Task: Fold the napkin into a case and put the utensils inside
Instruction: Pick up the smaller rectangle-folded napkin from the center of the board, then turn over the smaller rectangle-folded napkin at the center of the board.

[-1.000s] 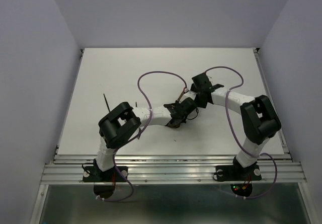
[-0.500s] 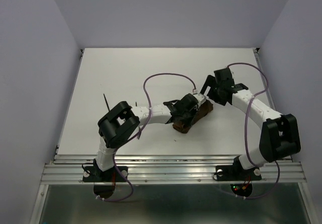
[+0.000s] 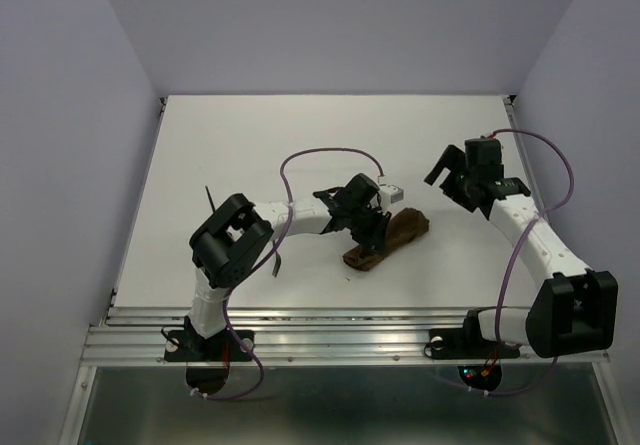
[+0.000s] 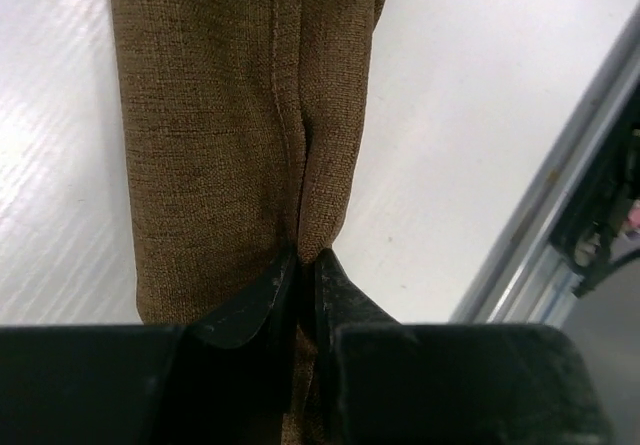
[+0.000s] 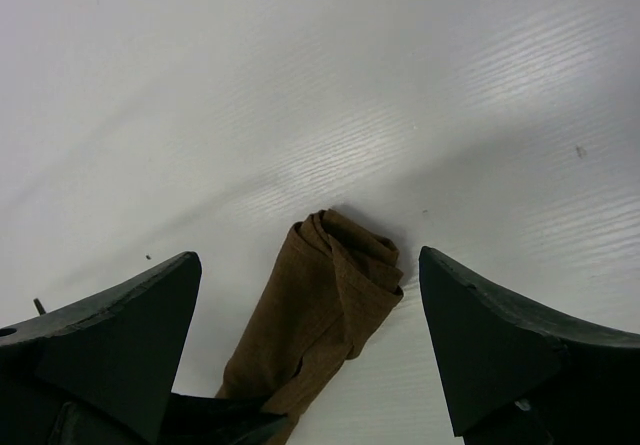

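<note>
The napkin is folded into a narrow brown case (image 3: 392,238) lying aslant on the white table; it also shows in the left wrist view (image 4: 230,115) and the right wrist view (image 5: 330,305). My left gripper (image 3: 368,230) (image 4: 306,257) is shut on a fold of cloth along one long edge of the case. My right gripper (image 3: 447,173) (image 5: 308,260) is open and empty, raised to the right of the case's far end. One thin dark utensil (image 3: 212,205) lies on the table at the left, beside my left arm. The other utensil is not clearly visible.
The table's metal front rail (image 3: 340,315) runs along the near edge and shows in the left wrist view (image 4: 560,175). A purple cable (image 3: 320,153) loops above my left arm. Grey walls enclose the table on three sides.
My right arm has pulled back to the right, away from the case, with its gripper open. My left gripper has stayed on the cloth, and the case now lies uncovered.
</note>
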Tool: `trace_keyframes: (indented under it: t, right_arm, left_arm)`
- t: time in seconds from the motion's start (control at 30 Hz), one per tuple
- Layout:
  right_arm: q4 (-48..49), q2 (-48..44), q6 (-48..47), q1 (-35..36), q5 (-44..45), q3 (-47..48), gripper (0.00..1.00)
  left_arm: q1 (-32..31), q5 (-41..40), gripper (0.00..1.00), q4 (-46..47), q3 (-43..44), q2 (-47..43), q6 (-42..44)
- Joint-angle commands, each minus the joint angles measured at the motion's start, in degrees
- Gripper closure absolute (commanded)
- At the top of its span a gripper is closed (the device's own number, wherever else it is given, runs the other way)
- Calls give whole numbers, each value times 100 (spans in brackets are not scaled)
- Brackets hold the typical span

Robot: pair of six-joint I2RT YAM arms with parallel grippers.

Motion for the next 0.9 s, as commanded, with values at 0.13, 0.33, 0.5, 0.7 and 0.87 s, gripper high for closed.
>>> trace_keyframes:
  t: [0.13, 0.33, 0.5, 0.7, 0.87]
  right_arm:
    - [-101, -406, -205, -570, -169, -156, 5]
    - [-171, -511, -302, -773, -249, -183, 5]
    - [-189, -555, -337, -834, -284, -209, 5]
    - [-189, -547, -373, -834, -407, -306, 5]
    - [-189, -625, -399, -834, -407, -438, 5]
  left_arm:
    - [221, 1491, 100, 525, 7, -184, -355]
    - [397, 2414, 100, 1114, -125, 9, -672]
    - [476, 2899, 100, 1791, -239, 194, -1163]
    - [564, 3321, 100, 2750, -266, 370, -1946]
    - [722, 3602, 100, 3653, -424, 502, -2526]
